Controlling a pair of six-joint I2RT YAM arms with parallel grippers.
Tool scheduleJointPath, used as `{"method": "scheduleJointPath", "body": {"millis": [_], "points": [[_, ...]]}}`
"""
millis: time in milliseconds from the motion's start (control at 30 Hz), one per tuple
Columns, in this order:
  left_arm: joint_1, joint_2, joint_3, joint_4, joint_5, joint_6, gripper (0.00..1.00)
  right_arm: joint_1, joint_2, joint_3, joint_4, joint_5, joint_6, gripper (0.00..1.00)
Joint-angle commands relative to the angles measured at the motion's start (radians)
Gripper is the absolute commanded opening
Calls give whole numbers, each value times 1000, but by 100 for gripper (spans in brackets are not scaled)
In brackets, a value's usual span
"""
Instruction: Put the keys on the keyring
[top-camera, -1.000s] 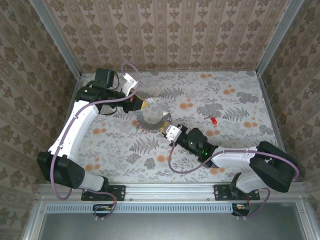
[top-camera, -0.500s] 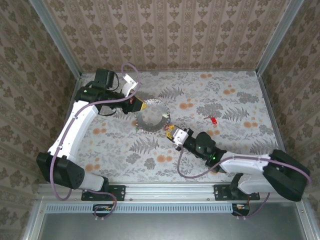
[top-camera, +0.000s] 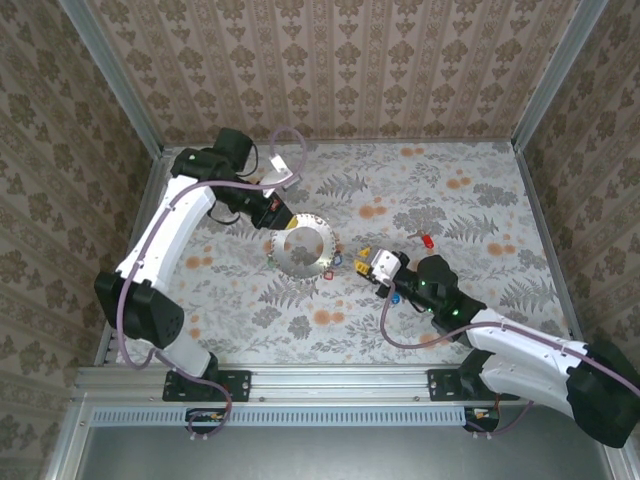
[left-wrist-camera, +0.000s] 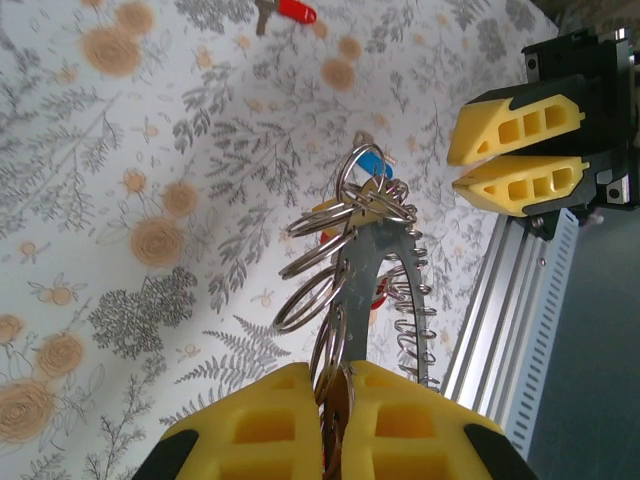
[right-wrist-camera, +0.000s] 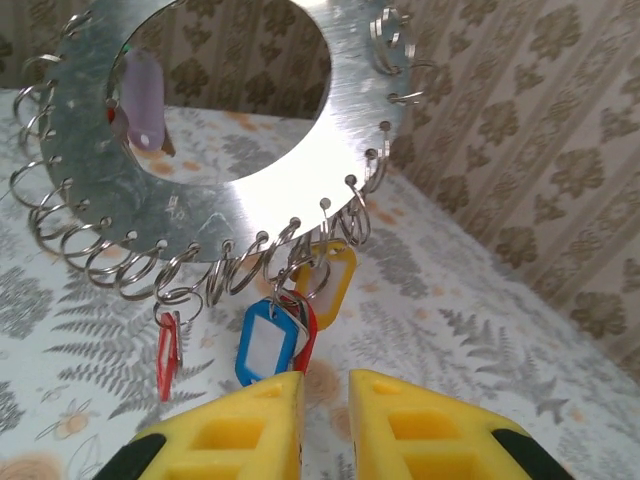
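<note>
The keyring is a flat metal disc with a round hole and several split rings along its rim. My left gripper is shut on its far-left edge and holds it above the table; the left wrist view shows the disc edge-on between the left gripper fingers. Blue, yellow and red tags hang from rings on the disc. My right gripper sits just below them, jaws slightly apart with nothing between. A red-tagged key lies on the table to the right.
A small blue thing lies on the table beside my right wrist, too small to make out. The metal rail runs along the near edge. Patterned walls close in the back and both sides.
My right gripper has drawn back from the disc's lower rim toward the right, and its jaws have parted a little. My left arm has shifted, still holding the disc.
</note>
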Motion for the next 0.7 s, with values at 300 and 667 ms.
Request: {"method": "scheduleJointPath", "body": {"millis": [300,667], "points": [[-30,90,156,-157,-48,56,0,2,92,4,93,-128,67,21],[-46,92,159,-128,-41,30,0,24,155,33,145,-177,77,19]]}}
